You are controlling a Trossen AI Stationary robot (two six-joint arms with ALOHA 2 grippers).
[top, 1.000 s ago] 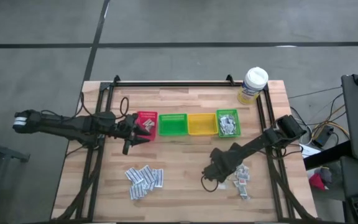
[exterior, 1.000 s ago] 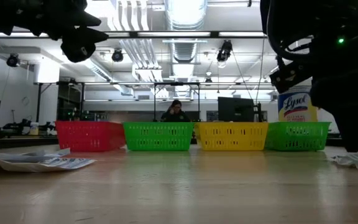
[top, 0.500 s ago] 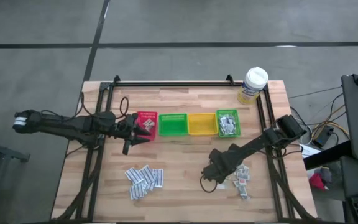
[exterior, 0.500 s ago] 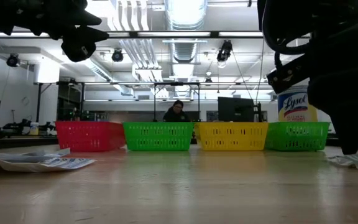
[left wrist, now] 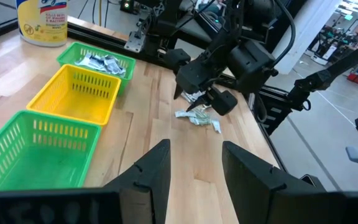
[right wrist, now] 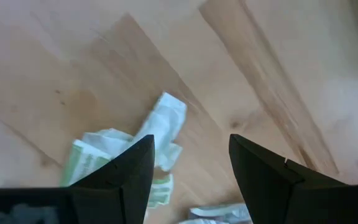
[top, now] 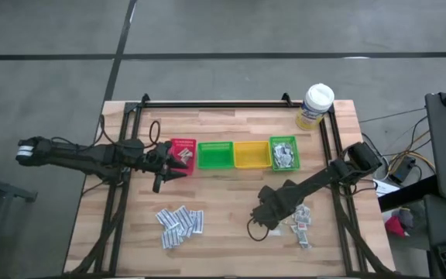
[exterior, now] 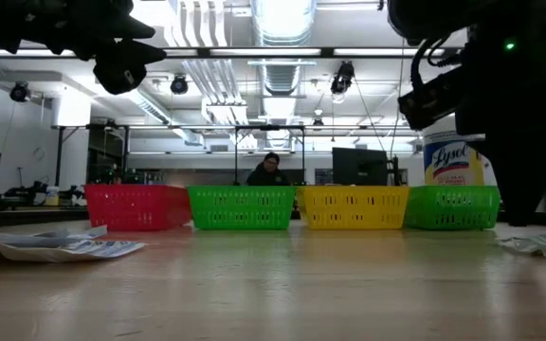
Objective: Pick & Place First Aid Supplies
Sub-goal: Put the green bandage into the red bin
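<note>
The first aid supplies lie in two loose heaps on the wooden table: white-blue sachets [top: 180, 225] near the front left, pale green ones [top: 300, 221] near the front right. More fill the right-hand green bin [top: 283, 153]. My right gripper [top: 268, 213] points down, open, just left of the pale green heap. In its wrist view a crumpled pale green sachet [right wrist: 163, 127] lies on the wood ahead of the open fingers [right wrist: 191, 149]. My left gripper [top: 178, 169] hovers open and level beside the red bin [top: 183, 151], with nothing between its fingers [left wrist: 194, 152].
Four small bins stand in a row at mid-table: red, green [top: 215, 155], yellow [top: 252, 153], green. A yellow wipes tub [top: 316, 106] stands at the far right corner. A black frame [top: 215, 103] rims the table. A person [exterior: 271, 169] sits far behind.
My right gripper has tipped a little over the pale green heap and stays open. The sachets lie as before.
</note>
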